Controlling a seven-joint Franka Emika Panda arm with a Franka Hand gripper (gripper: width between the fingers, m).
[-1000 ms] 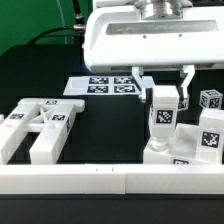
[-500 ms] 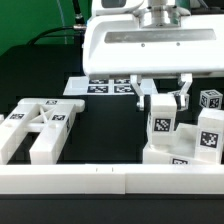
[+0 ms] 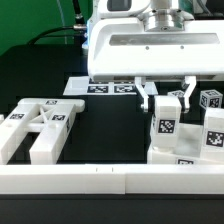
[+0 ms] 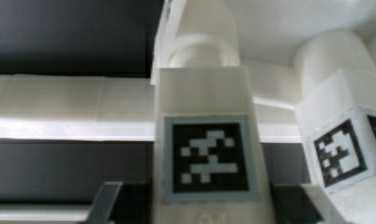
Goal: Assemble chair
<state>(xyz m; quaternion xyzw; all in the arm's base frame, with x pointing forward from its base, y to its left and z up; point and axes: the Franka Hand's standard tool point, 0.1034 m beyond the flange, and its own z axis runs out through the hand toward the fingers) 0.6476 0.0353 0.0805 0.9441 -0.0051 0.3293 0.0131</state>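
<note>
Above the white blocky plastic seat block [image 3: 160, 155], claw [image 3: 167, 101] closed on upright white tagged bar leg [image 3: 165, 125]; centre, hold squarely, keep leg plumb while seating.

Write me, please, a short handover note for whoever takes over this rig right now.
Gripper: closed, holding an upright leg.
The leg stands at the seat block, at the exterior view's right. Whether it is joined cannot be told.
The back frame lies loose at the exterior view's left.
Done: one other leg placed, at most this one too.
Left: confirm the leg, then fit the remaining parts, back frame included.
</note>
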